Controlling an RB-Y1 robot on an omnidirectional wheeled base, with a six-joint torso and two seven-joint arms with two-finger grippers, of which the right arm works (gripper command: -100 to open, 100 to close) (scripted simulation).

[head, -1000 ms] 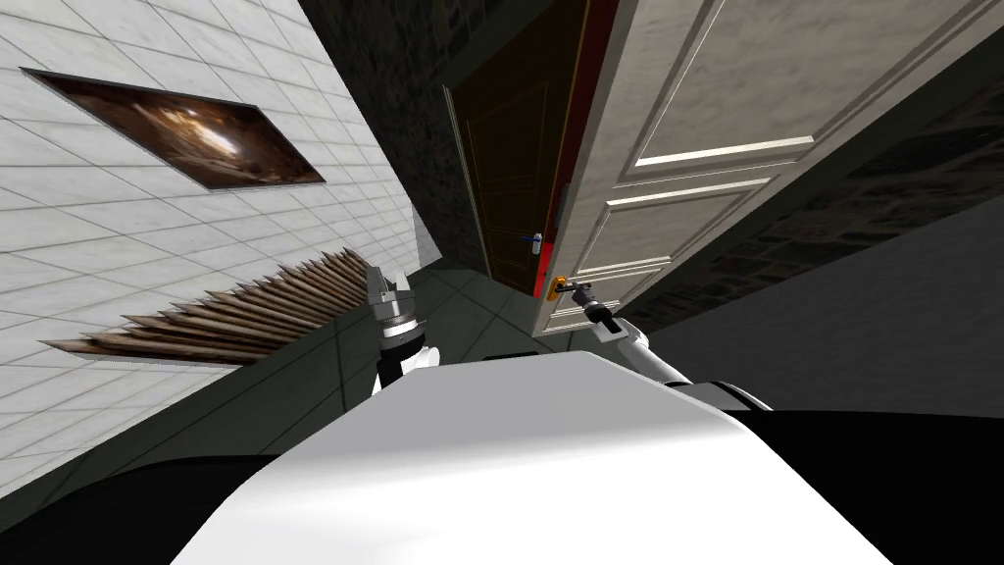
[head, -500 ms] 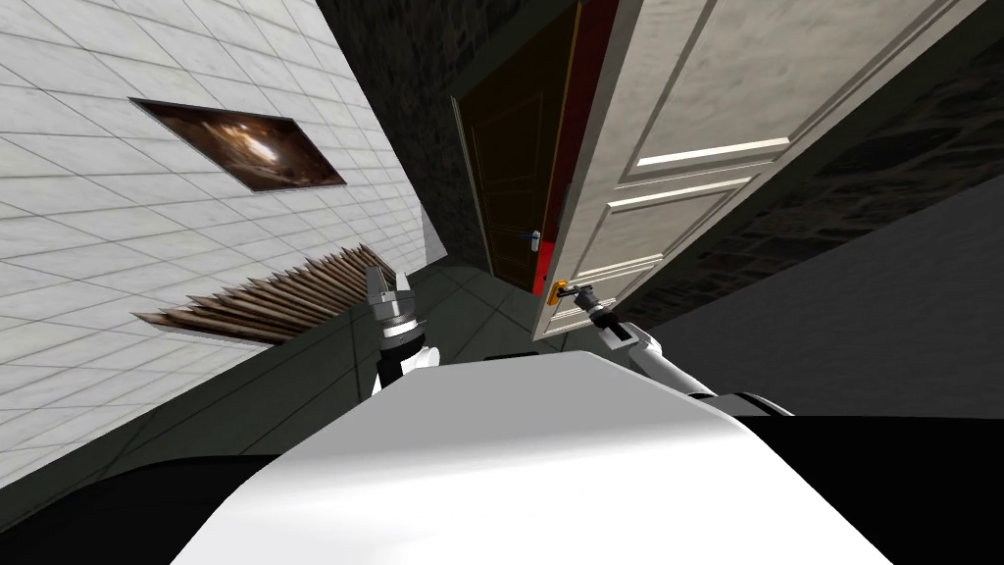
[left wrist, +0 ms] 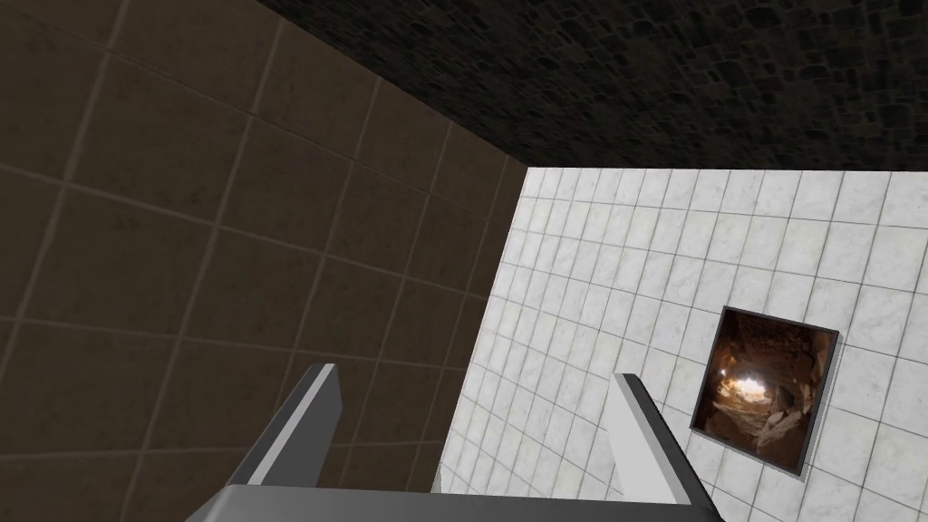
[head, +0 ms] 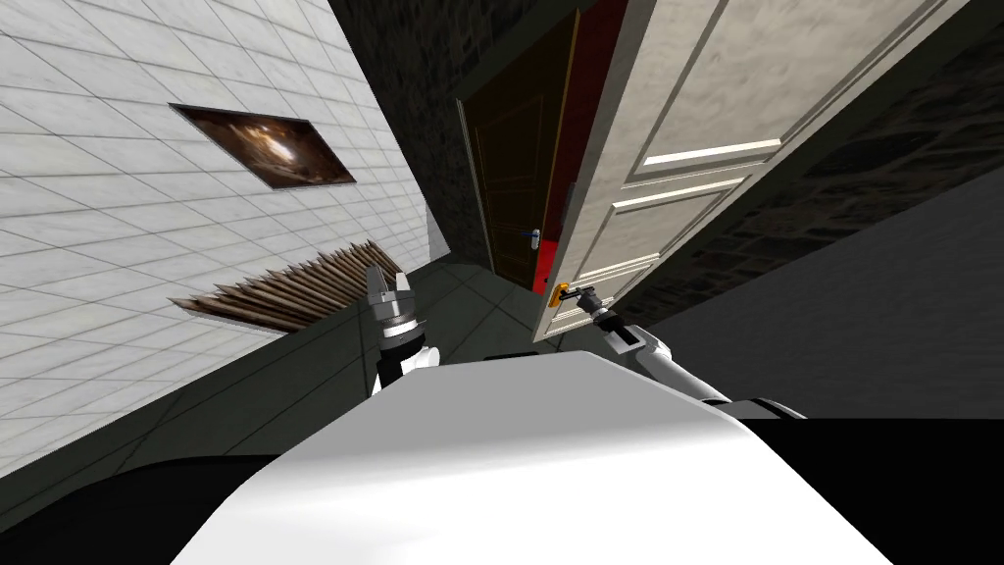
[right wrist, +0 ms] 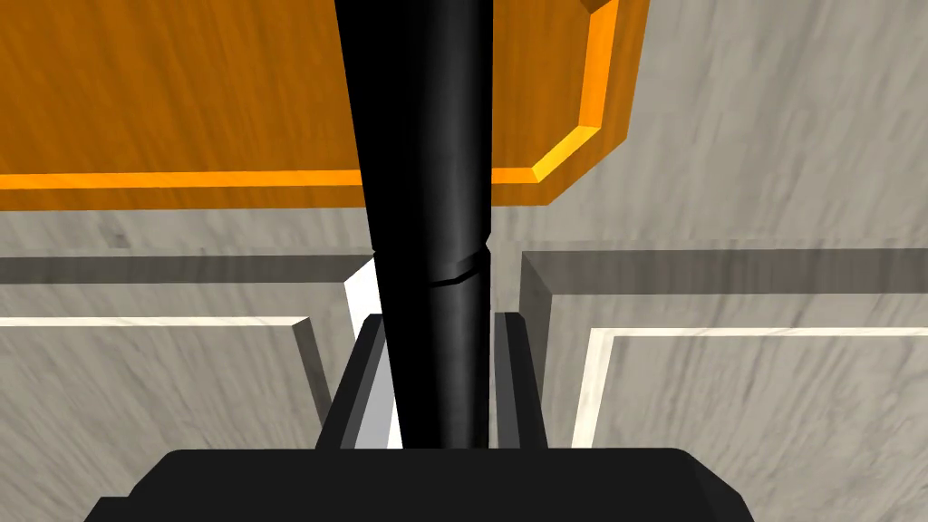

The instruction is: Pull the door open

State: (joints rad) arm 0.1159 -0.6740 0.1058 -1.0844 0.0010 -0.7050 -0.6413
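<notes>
Found the pale panelled door (head: 686, 177) ajar, upper right in the head view; judged it heavy and rigid. Had the right gripper (right wrist: 441, 319) clamped on its black lever handle (right wrist: 426, 181) beside the orange plate (right wrist: 227, 91), a sound hold. Held the left gripper (left wrist: 473, 379) apart, idle.

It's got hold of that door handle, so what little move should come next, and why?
Probably pull straight back toward the body: the right gripper is shut on the black handle, and the pale door stands only partly open.
</notes>
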